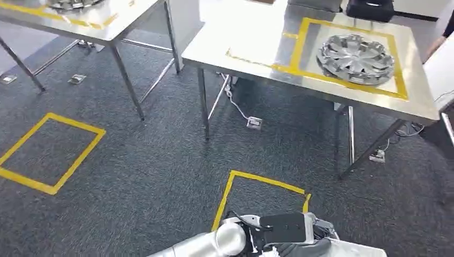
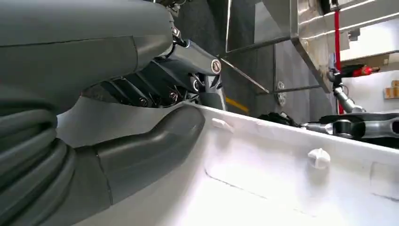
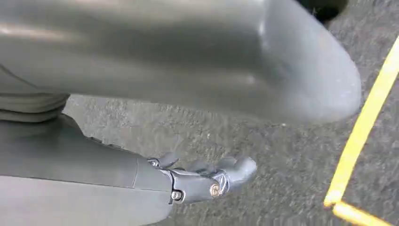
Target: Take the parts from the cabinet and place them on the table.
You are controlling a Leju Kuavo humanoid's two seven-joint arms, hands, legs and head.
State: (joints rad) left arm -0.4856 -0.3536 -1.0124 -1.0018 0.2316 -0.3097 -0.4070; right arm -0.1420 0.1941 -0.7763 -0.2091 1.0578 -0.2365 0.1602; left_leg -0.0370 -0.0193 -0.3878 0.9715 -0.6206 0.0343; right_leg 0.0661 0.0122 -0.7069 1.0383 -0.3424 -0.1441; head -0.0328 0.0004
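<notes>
Nearest you, at the bottom edge of the head view, the left arm (image 1: pixel 214 242) comes in with its black wrist block, and beside it lies the pale edge of a white part (image 1: pixel 350 248). In the left wrist view the left hand (image 2: pixel 141 136) holds that white part (image 2: pixel 263 179): the thick grey thumb lies pressed along its flat face while the darker fingers (image 2: pixel 155 92) reach over its rim on the other side. In the right wrist view the right hand (image 3: pixel 207 181) hangs above the grey carpet (image 3: pixel 282 160) with its fingers loosely curled and apart, holding nothing, and a strip of yellow tape (image 3: pixel 362 127) runs across the floor beside it. Just ahead of the arm, you see a yellow taped square (image 1: pixel 262 198) on the carpet, and a second taped square (image 1: pixel 51 155) lies well off to the left. Farther out stands a steel table (image 1: pixel 241 43) with a yellow taped frame (image 1: pixel 300 48) on its top; inside that frame rests a silver hubcap (image 1: pixel 356 58). A cable and floor socket (image 1: pixel 254 123) sit under this table. A second steel table (image 1: pixel 123 21) stands farther left, apart from the first.
</notes>
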